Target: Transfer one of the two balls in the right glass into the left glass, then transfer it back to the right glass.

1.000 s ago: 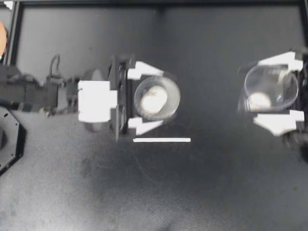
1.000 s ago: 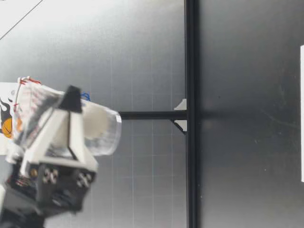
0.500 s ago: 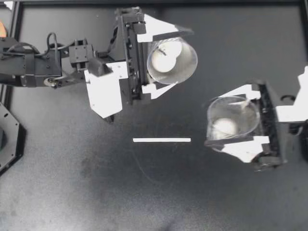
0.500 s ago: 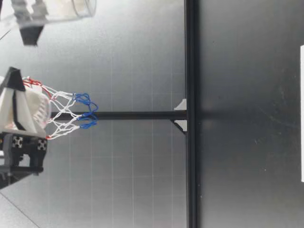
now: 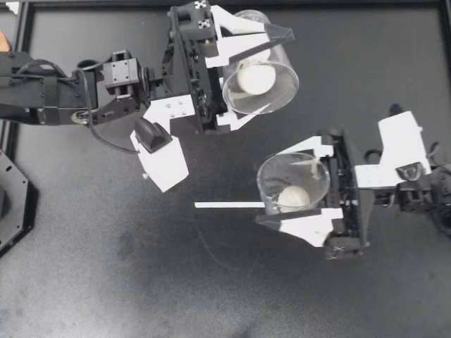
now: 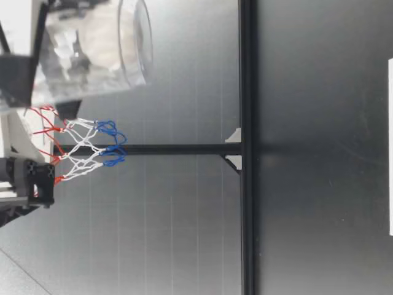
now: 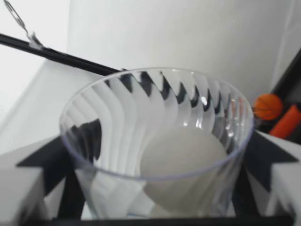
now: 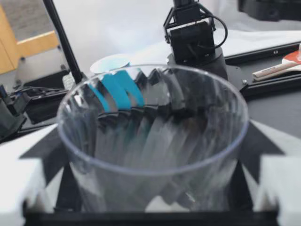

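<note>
"What is my left gripper doing?"
"It is clamping the left glass from both sides, a ball lying inside, toward the table's far edge."
"And my right gripper?"
"It is grasping the right glass near the middle, a second ball sitting in it. The glasses are close, not touching."

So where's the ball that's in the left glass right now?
In the top view the ball sits inside the left glass, held by my left gripper, diagonally beside the right glass.
</note>
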Controlling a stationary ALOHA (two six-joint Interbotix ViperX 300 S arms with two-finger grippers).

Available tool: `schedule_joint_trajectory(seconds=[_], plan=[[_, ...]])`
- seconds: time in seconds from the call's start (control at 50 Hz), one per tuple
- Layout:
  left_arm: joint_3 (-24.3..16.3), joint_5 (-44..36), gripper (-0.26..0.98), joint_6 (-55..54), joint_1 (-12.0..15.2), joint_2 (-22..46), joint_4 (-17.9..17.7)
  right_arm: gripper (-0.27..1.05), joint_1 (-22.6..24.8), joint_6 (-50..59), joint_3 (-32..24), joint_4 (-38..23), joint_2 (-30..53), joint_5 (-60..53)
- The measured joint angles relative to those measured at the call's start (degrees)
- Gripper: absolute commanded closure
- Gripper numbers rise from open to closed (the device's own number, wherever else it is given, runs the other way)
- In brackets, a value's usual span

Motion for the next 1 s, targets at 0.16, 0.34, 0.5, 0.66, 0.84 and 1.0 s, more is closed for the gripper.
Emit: schedule_joint_trajectory(seconds=[0.16,0.34,0.5,0.66,0.84,1.0], plan=[[0.09,-2.37,-0.02,2.9,-0.09,0.35,0.0,0.06,0.0,0.0,-1.85,0.0,2.55,-0.18],[0.0,-4.48,-0.02,5.98,-0.62,0.79,0.0,0.06,0.18,-0.09,-2.81,0.09,3.6,-0.44],[0.09,-5.62,-0.02,9.49,-2.2,0.7,0.0,0.06,-0.44,-0.26,-2.81,0.0,3.78,-0.35],[0.09,-5.89,-0.02,10.9,-3.16,0.7,0.0,0.06,-1.05,-0.26,-2.81,0.09,3.78,-0.44],[0.09,-5.89,-0.02,11.16,-3.25,0.79,-0.09,0.06,-1.05,-0.26,-2.9,0.0,3.69,-0.44],[0.35,-6.15,-0.02,11.34,-3.25,0.79,-0.26,0.06,-1.05,-0.26,-2.9,0.0,3.69,-0.44]])
